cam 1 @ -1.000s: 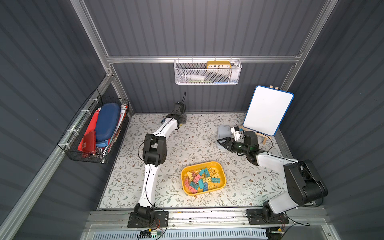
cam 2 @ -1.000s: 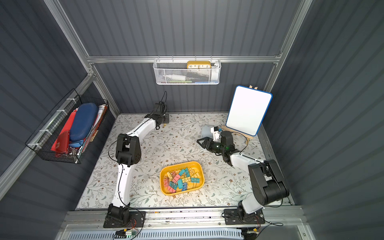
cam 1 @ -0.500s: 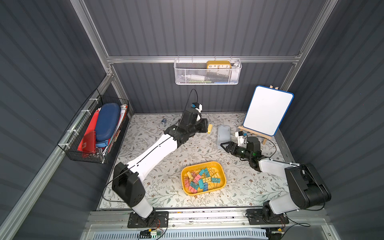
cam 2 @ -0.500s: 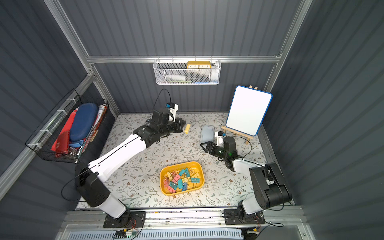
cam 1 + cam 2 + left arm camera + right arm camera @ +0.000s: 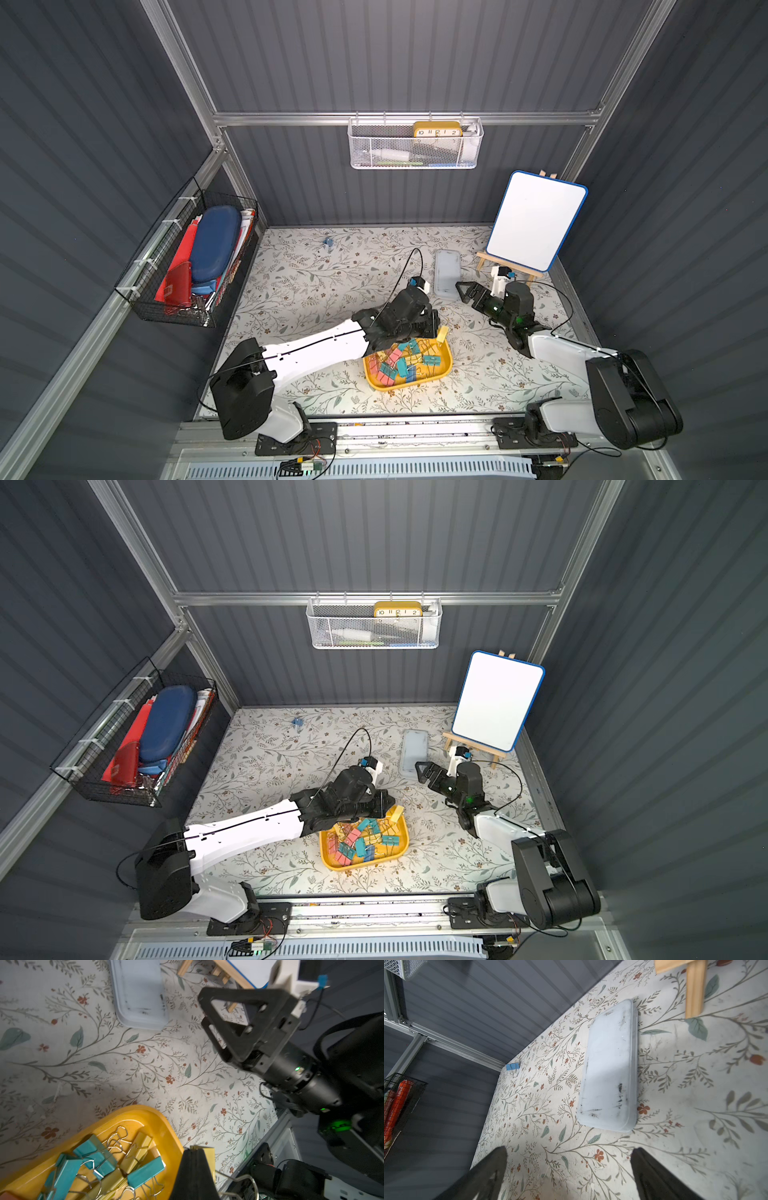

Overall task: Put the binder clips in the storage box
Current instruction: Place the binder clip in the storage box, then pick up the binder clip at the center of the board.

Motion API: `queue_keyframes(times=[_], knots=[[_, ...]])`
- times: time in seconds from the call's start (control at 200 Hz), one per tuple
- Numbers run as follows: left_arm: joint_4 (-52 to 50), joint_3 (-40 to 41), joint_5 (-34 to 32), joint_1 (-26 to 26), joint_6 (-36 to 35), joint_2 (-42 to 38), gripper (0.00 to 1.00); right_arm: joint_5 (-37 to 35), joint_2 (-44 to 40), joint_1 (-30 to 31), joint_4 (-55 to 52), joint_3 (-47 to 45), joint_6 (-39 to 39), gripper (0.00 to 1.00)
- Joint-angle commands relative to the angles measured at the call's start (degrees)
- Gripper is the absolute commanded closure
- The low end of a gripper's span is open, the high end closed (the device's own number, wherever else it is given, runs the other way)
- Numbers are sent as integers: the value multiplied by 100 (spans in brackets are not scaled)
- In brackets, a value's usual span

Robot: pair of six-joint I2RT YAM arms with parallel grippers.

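Where ribbed walls [image 5: 395, 62] enclose the floral tabletop [image 5: 316, 299], a blue binder clip [image 5: 328, 243] lies near its back-left corner; the left hand [image 5: 435, 328], clamped on a yellow clip [image 5: 443, 333], overhangs the storage box [image 5: 448, 368] of binder clips [image 5: 401, 363] near the front edge; the right hand [image 5: 460, 291] gapes.

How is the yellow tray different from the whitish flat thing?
The storage box is bright yellow; the lid-like piece is cloudy grey-white. The storage box holds many binder clips; the lid-like piece carries nothing. The storage box sits near the front; the lid-like piece lies further back. Both are rounded rectangles flat on the table.
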State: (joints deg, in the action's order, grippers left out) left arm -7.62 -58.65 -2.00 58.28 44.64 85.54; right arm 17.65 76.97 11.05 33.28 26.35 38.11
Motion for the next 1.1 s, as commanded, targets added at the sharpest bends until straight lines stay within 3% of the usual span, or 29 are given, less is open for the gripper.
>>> queue_keyframes(times=[0.0,0.205,0.42,0.58,0.715,0.82,0.981,1.091], knots=[[238,415,-220,68,318,12,100,-9,75,-47,164,-61,60,2],[666,1049,-274,81,523,156,100,212,317,-67,430,-43,223,3],[387,840,-683,78,757,156,81,205,198,-68,441,-90,156,4],[-419,88,-1460,-148,335,22,64,169,1,-65,297,-90,114,4],[-763,-600,-1835,-1001,-439,60,58,125,-166,-65,233,-104,84,4],[-481,-937,-1892,-2037,-1121,147,47,66,-317,-68,145,-130,49,4],[579,-1205,-839,-3916,-1688,746,39,114,-363,-69,166,-149,77,4],[708,-1847,-571,-4716,-1870,1648,35,184,-360,-76,192,-154,109,4]])
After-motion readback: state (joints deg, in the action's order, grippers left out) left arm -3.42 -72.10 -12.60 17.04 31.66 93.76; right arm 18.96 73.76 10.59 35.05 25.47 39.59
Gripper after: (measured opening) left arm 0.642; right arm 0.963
